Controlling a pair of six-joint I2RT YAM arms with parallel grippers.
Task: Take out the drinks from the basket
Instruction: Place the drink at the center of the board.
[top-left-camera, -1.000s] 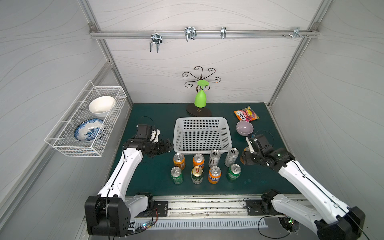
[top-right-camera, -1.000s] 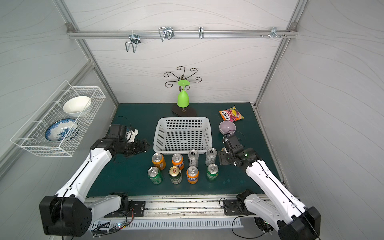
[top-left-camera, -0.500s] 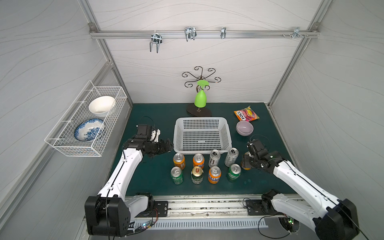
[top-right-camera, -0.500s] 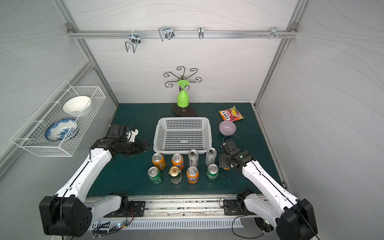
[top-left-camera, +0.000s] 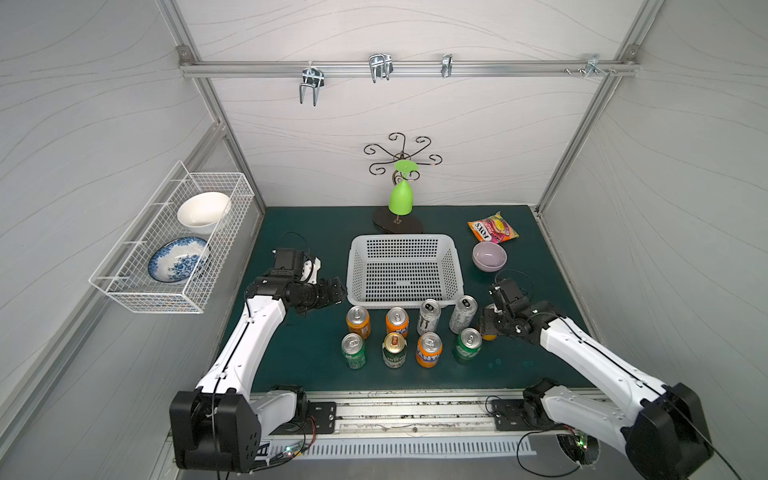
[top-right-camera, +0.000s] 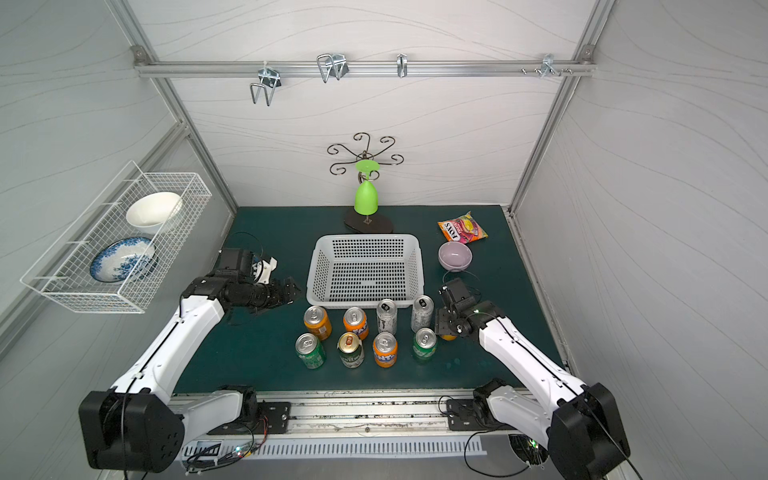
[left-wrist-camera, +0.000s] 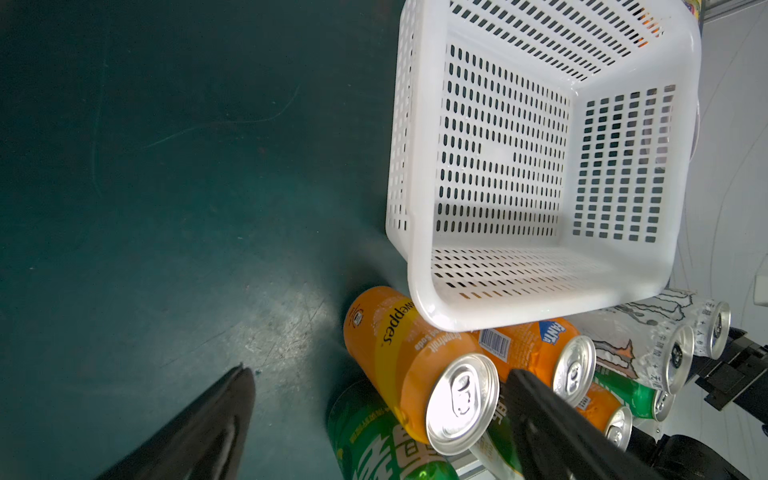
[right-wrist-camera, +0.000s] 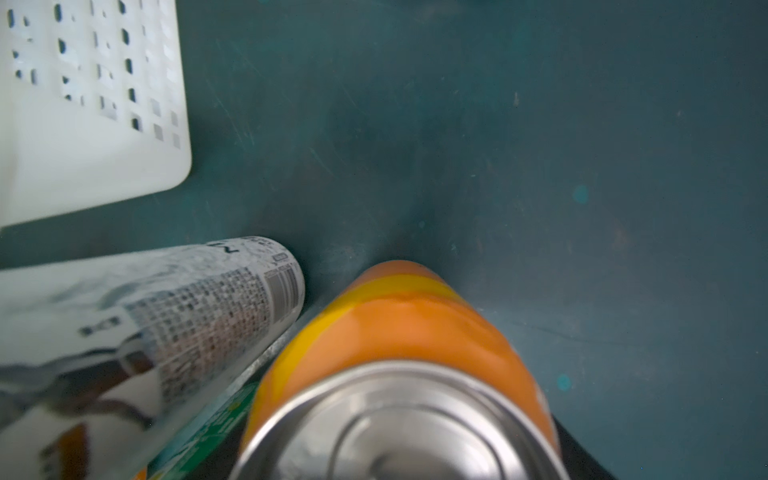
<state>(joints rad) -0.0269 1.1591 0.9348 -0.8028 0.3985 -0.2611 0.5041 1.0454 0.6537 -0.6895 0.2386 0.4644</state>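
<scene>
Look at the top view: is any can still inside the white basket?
No, the basket shows only its bare perforated floor, and the cans stand on the mat in front of it.

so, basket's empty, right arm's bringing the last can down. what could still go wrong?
1. The orange can in the right gripper sits close beside the slim silver can and a green can; setting it down could tip either.
2. The left gripper hangs open near the basket corner; a swing could shove it.

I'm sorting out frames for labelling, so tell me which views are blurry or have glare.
Right wrist view: the orange can and silver can sit too close, soft and blurred. Left wrist view: sharp, with a bright glare patch on the mat. Both top views: evenly lit and crisp, the basket included.
</scene>
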